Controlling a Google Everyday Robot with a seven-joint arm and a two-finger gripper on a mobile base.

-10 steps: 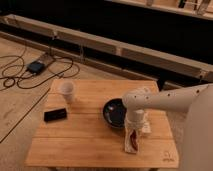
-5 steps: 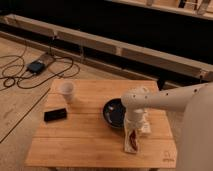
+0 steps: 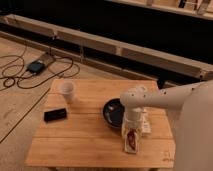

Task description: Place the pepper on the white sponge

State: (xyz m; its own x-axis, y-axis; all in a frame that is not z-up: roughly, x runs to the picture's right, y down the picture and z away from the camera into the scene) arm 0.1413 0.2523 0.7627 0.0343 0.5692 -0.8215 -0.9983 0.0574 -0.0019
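The red-orange pepper (image 3: pixel 132 138) lies lengthwise on the white sponge (image 3: pixel 133 145) near the front right of the wooden table (image 3: pixel 80 145). My gripper (image 3: pixel 132 125) hangs from the white arm straight above the far end of the pepper, close to it. I cannot see whether it touches the pepper.
A dark bowl (image 3: pixel 113 113) sits just left of the gripper. A white labelled bottle-like object (image 3: pixel 146 123) lies just to its right. A black rectangular block (image 3: pixel 55 114) and a white cup (image 3: pixel 66 91) stand on the table's left side. Cables (image 3: pixel 30 70) lie on the floor at the left.
The arm's wrist has shifted very slightly. The pepper and the sponge stay where they were.
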